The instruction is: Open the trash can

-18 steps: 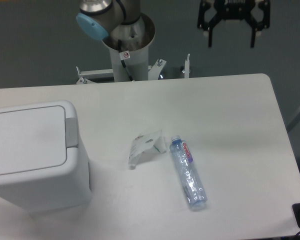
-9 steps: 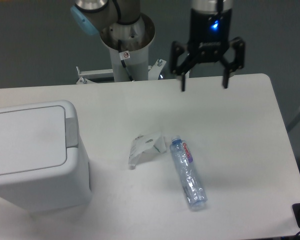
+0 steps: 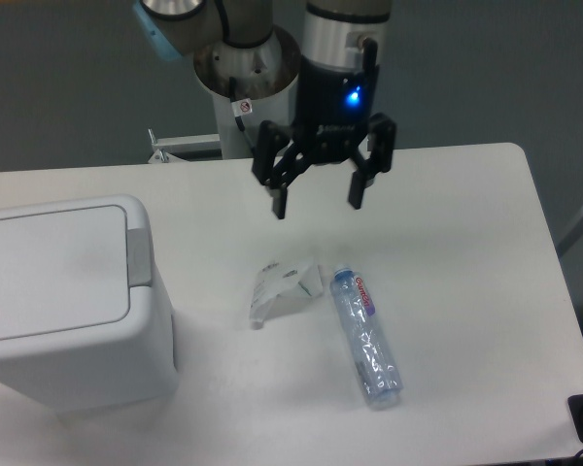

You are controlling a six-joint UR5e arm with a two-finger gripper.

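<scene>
At the left edge of the surface (image 3: 447, 243) the trash can (image 3: 63, 301) is seen with its flat lid shut and the grey push tab (image 3: 138, 256) not pressed, so nothing of the task is judged done. Well apart from it, above the middle of the surface, the pincer (image 3: 318, 200) is held pointing downward, fingers spread and empty, over a crumpled wrapper (image 3: 284, 285) and a bottle (image 3: 365, 335).

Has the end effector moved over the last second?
Yes. The black two-finger end effector has come down and leftward from the top right, now hovering open above the crumpled clear wrapper on the white table.
</scene>
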